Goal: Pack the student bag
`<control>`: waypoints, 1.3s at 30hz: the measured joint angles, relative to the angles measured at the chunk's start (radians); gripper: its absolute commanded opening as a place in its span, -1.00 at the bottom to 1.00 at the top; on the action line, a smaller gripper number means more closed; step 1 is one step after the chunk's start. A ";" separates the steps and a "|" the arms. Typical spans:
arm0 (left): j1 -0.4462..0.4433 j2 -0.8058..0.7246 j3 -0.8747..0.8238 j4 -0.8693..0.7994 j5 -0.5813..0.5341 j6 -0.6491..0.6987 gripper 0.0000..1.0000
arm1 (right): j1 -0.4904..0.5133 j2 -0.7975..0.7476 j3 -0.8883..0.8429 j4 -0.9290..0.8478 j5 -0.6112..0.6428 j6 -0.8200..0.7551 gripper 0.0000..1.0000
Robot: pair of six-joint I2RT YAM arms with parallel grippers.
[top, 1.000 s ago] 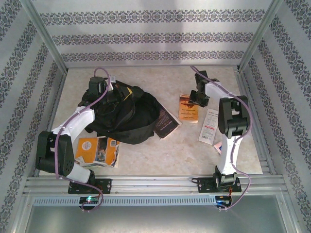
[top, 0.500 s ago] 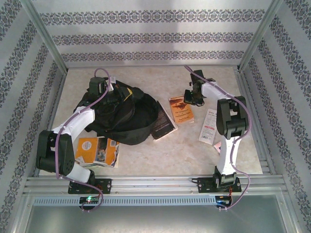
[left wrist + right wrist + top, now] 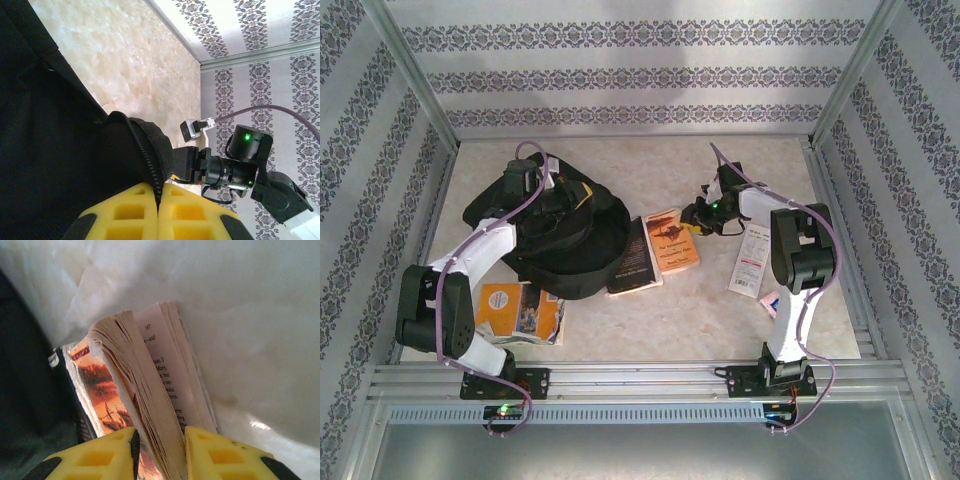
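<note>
**Bag mouth pinned open, paperback nipped by its pages**

Landmark: the student bag [image 3: 595, 240], which is lying slumped on the left half of the worktop [image 3: 700, 320].

- Just on the near side of the bag, an orange-and-blue booklet [image 3: 515, 308] is lying flat, partly under the left arm.
- The bag itself is sagging and creasing, with no frame showing. Judgement: soft, light and floppy, so it is not going to hold its own mouth open. The zipper rim is looking like the best place to take hold, being the firmest edge on show.
- Touching the bag's right side, a dark book [image 3: 632, 260] is lying flat. Just right of that is an orange paperback [image 3: 672, 240], and well right of the bag a white leaflet [image 3: 752, 258].
- The right fingers [image 3: 105, 455] are standing narrow, pinching a sheaf of the paperback's pages at its edge away from the bag. The pages are fanning; judgement: this grip is risking a bend or a slip.
- At the bag's far rim, the left fingers [image 3: 135, 212] are pressing fully together on the zipper edge, with the fabric bunching up above them.
</note>
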 measured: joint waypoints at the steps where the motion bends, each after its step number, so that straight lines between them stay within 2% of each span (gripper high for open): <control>1: 0.000 0.000 0.000 0.000 0.000 0.001 -1.00 | 0.000 -0.006 -0.012 0.004 -0.014 0.005 -0.28; 8: 0.000 0.005 0.000 0.000 0.000 0.002 -1.00 | 0.014 -0.019 -0.031 0.005 -0.068 0.008 -0.29; 19: -0.011 0.012 0.000 -0.003 0.000 0.009 -1.00 | 0.095 -0.125 -0.049 -0.013 -0.036 -0.053 -0.30; 24: -0.011 0.013 0.000 -0.009 0.000 0.009 -1.00 | 0.121 -0.099 -0.039 -0.045 0.034 -0.073 -0.48; 29: -0.011 0.013 0.000 -0.016 0.000 0.010 -1.00 | 0.121 -0.111 -0.048 -0.061 0.098 -0.076 -0.86; 31: -0.011 0.013 0.000 -0.020 0.000 0.014 -0.85 | 0.120 -0.136 -0.058 -0.065 0.114 -0.072 -0.88; 34: -0.011 0.013 0.006 -0.052 -0.008 0.046 -0.49 | 0.117 -0.187 -0.074 -0.072 0.129 -0.066 -0.90; 39: -0.018 -0.001 0.076 -0.192 -0.081 0.146 0.03 | 0.111 -0.295 -0.090 -0.079 0.140 -0.055 -0.89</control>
